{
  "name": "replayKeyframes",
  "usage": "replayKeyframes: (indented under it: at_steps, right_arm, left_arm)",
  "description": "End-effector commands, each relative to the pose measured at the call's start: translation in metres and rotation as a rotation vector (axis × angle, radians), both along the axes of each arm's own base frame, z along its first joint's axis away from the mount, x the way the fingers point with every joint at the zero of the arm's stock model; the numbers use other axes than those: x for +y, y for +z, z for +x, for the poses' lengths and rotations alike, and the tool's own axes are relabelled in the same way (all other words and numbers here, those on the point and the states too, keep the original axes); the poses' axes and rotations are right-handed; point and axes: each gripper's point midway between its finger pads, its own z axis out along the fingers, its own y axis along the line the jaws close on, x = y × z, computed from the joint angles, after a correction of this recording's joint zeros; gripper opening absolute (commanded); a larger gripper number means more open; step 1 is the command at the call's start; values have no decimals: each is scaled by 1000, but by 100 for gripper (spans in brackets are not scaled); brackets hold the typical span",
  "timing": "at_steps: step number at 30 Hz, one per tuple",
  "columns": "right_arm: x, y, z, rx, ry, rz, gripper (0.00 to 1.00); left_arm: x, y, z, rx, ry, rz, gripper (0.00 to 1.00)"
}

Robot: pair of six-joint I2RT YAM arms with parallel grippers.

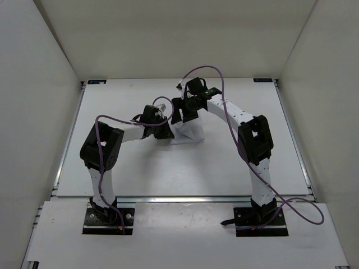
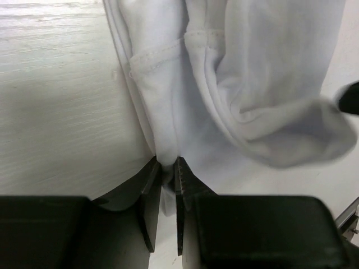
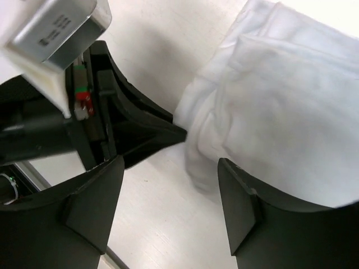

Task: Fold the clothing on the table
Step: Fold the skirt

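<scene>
Nearest to the top camera stand the left arm base (image 1: 106,217) and the right arm base (image 1: 259,219), and beyond them, in the far middle part of the table (image 1: 140,174), lies the clothing (image 1: 189,134) as a small white bundle, with both claws meeting over it. From the left wrist, the left gripper (image 2: 168,166) is almost closed and pinches a thin hemmed edge of the fabric between its jaws, while the rest of the cloth hangs and lies in loose soft folds on the table. From the right wrist, the right gripper (image 3: 171,168) stands wide open and holds nothing; the folded cloth lies just in front of its jaws, and the dark tip of the left claw touches the cloth's edge. The fabric looks very light, thin and limp, so it will probably sag, bunch and slip when it is lifted. A good place to take it seems to be a hem or a corner, where the layers are thicker, and each claw should hold a separate corner to keep it spread
</scene>
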Motion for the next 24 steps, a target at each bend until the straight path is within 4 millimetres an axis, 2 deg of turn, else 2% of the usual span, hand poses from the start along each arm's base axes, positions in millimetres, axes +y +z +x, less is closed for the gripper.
replayKeyframes:
  at_steps: [1,2,4,5,6,7,8,9,11,13,14,18,19,22,23,24]
  right_arm:
    - [-26,59,16,-134,-66,36,65]
    - [-35,67,22,-166,-94,32,65]
    - [-53,55,20,-147,-129,17,61]
    - [-57,59,21,-168,-131,22,56]
    - [-67,49,21,-152,-154,12,51]
    - [-71,45,20,-156,-161,8,41]
    - [-74,43,22,-166,-171,8,37]
    - [-77,29,18,-138,-172,-4,28]
    - [-78,14,13,-118,-160,-24,9]
    - [-66,-2,8,-93,-126,-38,1]
    - [-61,-3,7,-98,-111,-35,0]
    - [-25,-24,-14,-42,-12,-22,1]
    - [-14,-24,-18,-44,8,-9,0]
    - [5,-35,-37,-16,68,14,0]
    - [7,-43,-43,13,77,15,0]
    - [11,-43,-46,14,91,21,0]
  left_arm:
    - [27,-10,-7,56,37,68,23]
    - [24,-7,-9,45,28,68,23]
    - [28,-6,-10,52,41,66,23]
    - [28,-1,-7,33,41,63,23]
    - [30,-6,-11,51,46,64,24]
    - [30,-2,-10,42,52,56,24]
    - [30,0,-10,38,54,56,24]
    - [31,0,-11,38,57,54,25]
    - [26,2,-13,41,43,43,24]
    - [24,2,-15,40,43,48,24]
    - [21,3,-17,41,37,43,24]
    - [11,0,-25,52,22,27,25]
    - [9,-1,-27,57,16,21,24]
    - [9,-4,-27,70,31,9,24]
    - [10,-7,-31,81,33,10,24]
    - [11,-8,-30,82,42,10,24]
